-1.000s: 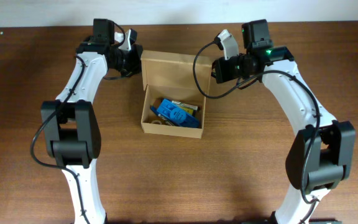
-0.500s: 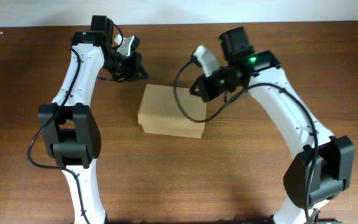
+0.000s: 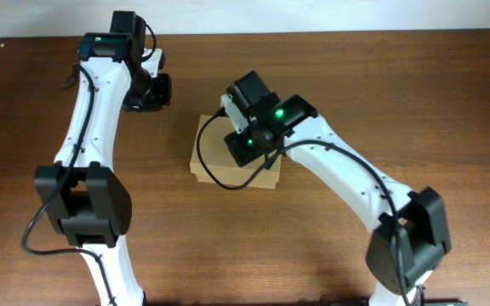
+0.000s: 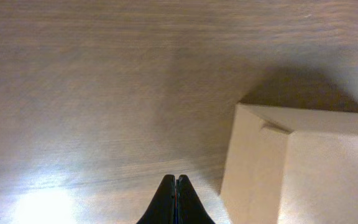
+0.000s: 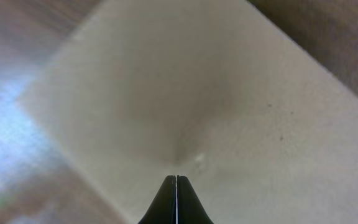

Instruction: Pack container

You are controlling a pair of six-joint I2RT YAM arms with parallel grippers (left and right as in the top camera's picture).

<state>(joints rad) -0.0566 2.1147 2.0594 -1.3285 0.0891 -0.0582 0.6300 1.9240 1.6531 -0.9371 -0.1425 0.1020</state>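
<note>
The container, a tan cardboard box (image 3: pixel 204 160), sits mid-table with its flap lid down, so its contents are hidden. My right gripper (image 3: pixel 245 146) is shut and empty, right over the lid; in the right wrist view its tips (image 5: pixel 176 182) sit at or just above the lid (image 5: pixel 229 93), and I cannot tell whether they touch. My left gripper (image 3: pixel 150 92) is shut and empty, above the bare table up and left of the box. In the left wrist view its tips (image 4: pixel 176 182) are a short way left of the box's corner (image 4: pixel 303 168).
The brown wooden table (image 3: pixel 330 255) stretches around the box. Its far edge meets a white wall (image 3: pixel 313 13) at the top. The right arm's cable loops over the box's front left part.
The open box showing blue items has been closed. My right arm swung left and down over the lid. My left arm drew back to the left, away from the box.
</note>
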